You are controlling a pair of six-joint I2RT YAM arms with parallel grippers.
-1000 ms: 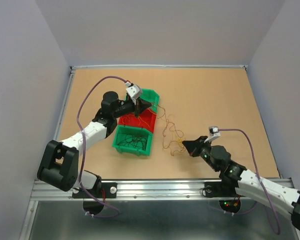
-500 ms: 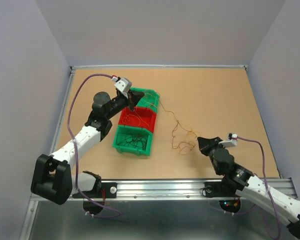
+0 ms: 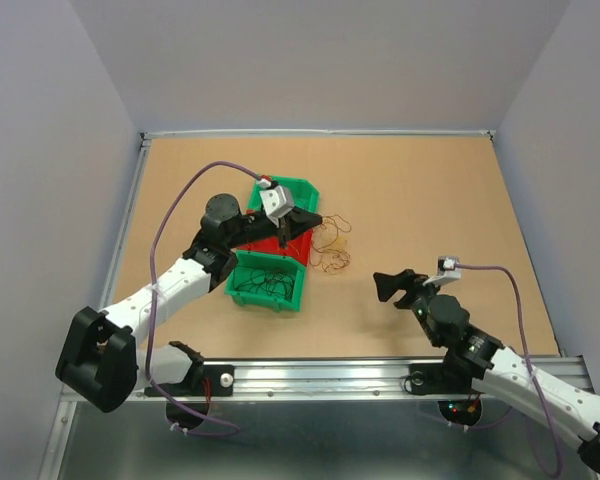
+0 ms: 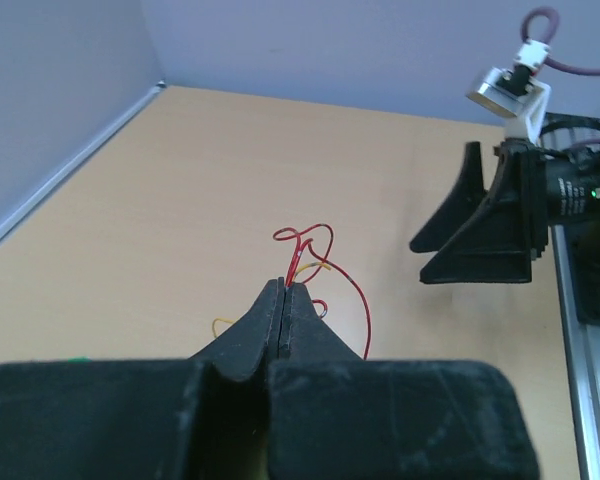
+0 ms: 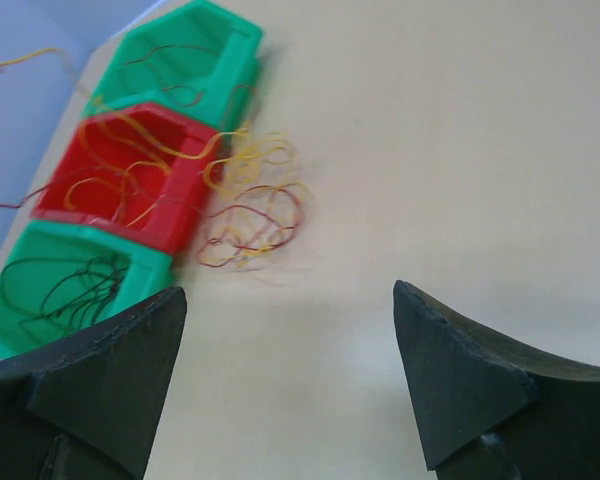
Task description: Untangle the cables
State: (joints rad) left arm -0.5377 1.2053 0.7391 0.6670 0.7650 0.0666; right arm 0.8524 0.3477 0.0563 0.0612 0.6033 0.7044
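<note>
Item, my left gripper [image 4: 282,300]: I am pinching its fingers together on a red cable [image 4: 325,262], holding it above the red bin [image 3: 270,243] that sits between two green bins (far one [image 3: 302,195], near one [image 3: 268,282]). Item, my right gripper [image 3: 388,286]: I am holding its fingers wide apart and gripping nothing, low over the bare table [image 3: 430,200], well clear of the wires. Item, the cables [image 5: 248,215]: a loose orange, yellow and reddish tangle is lying on the table just beside the red bin, with strands trailing into it (dark strands are lying in the near green bin).
</note>
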